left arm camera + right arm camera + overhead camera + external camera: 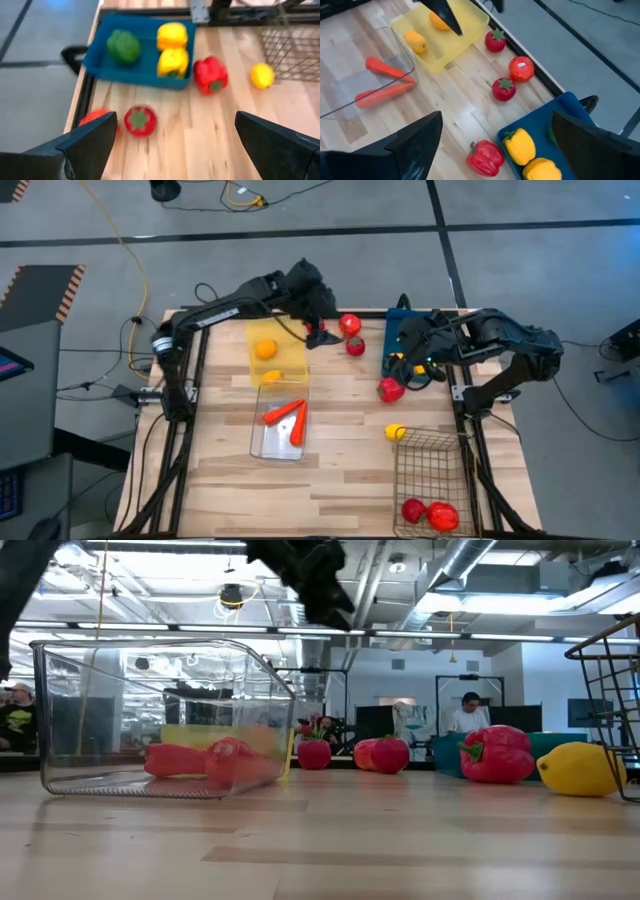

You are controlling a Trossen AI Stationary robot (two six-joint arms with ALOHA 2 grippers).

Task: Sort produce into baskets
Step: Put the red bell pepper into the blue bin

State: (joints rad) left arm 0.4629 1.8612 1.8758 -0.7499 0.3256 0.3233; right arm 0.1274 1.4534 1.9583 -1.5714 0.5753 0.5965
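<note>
Loose produce lies on the table: three tomatoes [495, 41] [521, 69] [504, 89] near the far edge, a red pepper [390, 388] and a lemon [396, 432]. The yellow bin [290, 330] holds an orange [265, 348] and a lemon [272, 377]. Two carrots [285, 418] lie in the clear bin [262, 442]. The blue bin [100, 62] holds a green pepper [123, 46] and two yellow peppers [172, 35]. My left gripper [316, 320] hangs open above the tomatoes. My right gripper [410, 360] hangs open above the blue bin.
The wire basket [430, 455] at the near right holds two red pieces [430, 513]. Bare wood lies between the clear bin and the wire basket and along the near edge. People show in the room beyond the table.
</note>
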